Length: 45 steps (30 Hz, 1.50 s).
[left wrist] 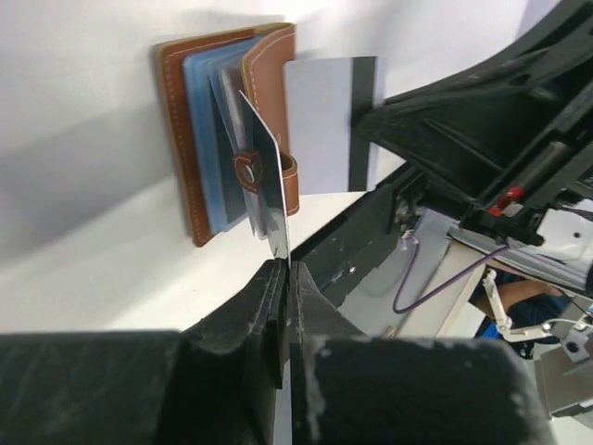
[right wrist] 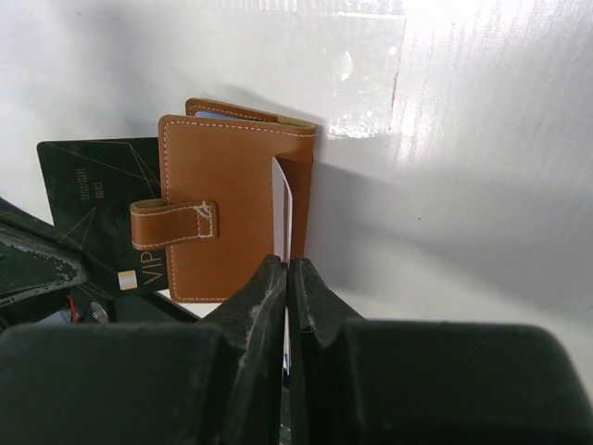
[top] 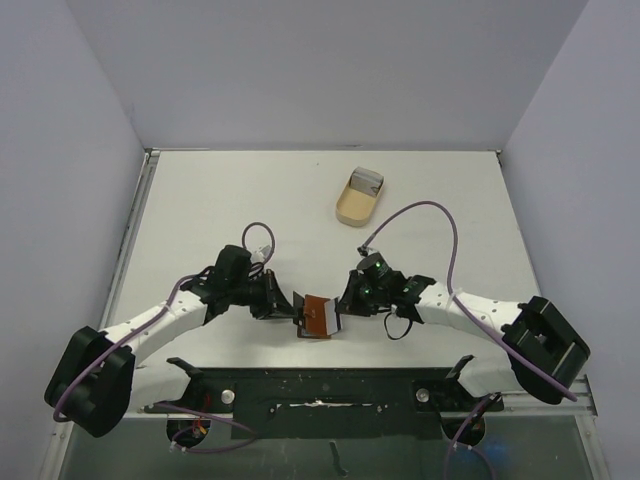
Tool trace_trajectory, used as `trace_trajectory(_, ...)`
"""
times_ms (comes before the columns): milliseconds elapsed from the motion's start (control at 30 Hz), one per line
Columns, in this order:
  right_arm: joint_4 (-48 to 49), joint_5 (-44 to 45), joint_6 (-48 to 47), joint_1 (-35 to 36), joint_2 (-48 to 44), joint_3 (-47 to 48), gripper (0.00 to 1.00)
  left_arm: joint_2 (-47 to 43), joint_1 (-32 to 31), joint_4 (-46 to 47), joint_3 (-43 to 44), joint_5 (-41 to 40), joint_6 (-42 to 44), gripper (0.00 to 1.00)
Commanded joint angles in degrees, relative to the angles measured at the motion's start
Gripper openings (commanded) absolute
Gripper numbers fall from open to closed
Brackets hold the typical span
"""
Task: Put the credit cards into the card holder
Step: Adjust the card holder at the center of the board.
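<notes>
The reddish-brown card holder lies partly open near the table's front edge, between both grippers. My left gripper is shut on a credit card seen edge-on, its far end among the holder's blue pockets. In the right wrist view this card shows a dark face marked VIP, left of the holder. My right gripper is shut on a pale credit card with a dark stripe, its far edge tucked behind the holder's strapped flap.
A tan oval tray holding a small grey object stands at the back, right of centre. Grey walls close in the white table on three sides. The black base bar runs along the near edge just in front of the holder.
</notes>
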Motion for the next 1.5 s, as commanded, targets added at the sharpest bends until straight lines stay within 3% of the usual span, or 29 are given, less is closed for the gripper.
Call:
trace_trajectory(0, 5.51, 0.7, -0.43, 0.53, 1.09, -1.72, 0.0, -1.27, -1.74, 13.01, 0.0, 4.08, -5.33, 0.0)
trace_trajectory(267, 7.37, -0.14, -3.5, -0.54, 0.31, -2.59, 0.0, 0.9, -5.69, 20.01, 0.21, 4.32, -8.2, 0.0)
trace_trajectory(867, 0.09, 1.14, -7.83, -4.4, -9.76, -3.26, 0.0, 8.99, -7.32, 22.0, 2.29, 0.89, -6.36, 0.0)
trace_trajectory(1100, -8.12, 4.78, -8.56, -4.33, -14.99, 0.02, 0.0, 9.47, -9.02, 20.25, 4.86, -0.7, -6.17, 0.0)
trace_trajectory(1333, -8.81, 3.99, -6.92, -3.02, -21.02, 1.06, 0.0, 9.82, -9.82, 18.54, 6.97, -2.3, -5.39, 0.0)
trace_trajectory(1467, -9.2, 6.01, -6.83, -2.82, -19.94, 0.49, 0.0, 9.81, -9.82, 11.17, 10.11, -5.8, -2.83, 0.0)
